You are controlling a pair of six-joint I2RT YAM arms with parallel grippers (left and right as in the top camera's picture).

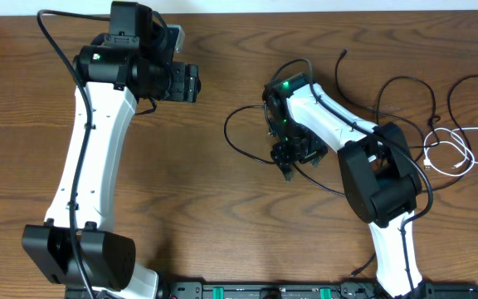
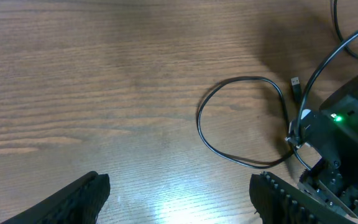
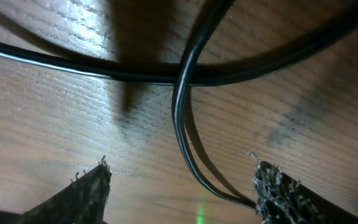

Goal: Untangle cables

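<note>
Fingers [image 3: 82, 196] of the right gripper [image 3: 180, 167] are standing well apart, low over the table [image 1: 222, 224] near its middle, and are gripping nothing. Between them a black cable [image 3: 185, 93] is lying on the wood. One strand is running straight across ahead of the fingertips. Another is crossing it and curving down toward the finger on the view's right side; whether it is touching that pad cannot be told.

From overhead, this cable is forming a wide loop [image 1: 231, 141] that is spreading out toward the left of the right gripper [image 1: 287, 162]. Its small plug [image 2: 296, 84] is lying just beside the right arm's wrist.

The left gripper [image 2: 180, 180] is hovering above bare wood nearer the far edge, left of centre. Its fingers [image 2: 73, 199] are spread wide and are carrying nothing.

The other black cables [image 1: 405, 87] are lying in loose curves toward the far right corner. The white cable [image 1: 455, 158] is curling beside them near the right edge, well apart from both grippers.
</note>
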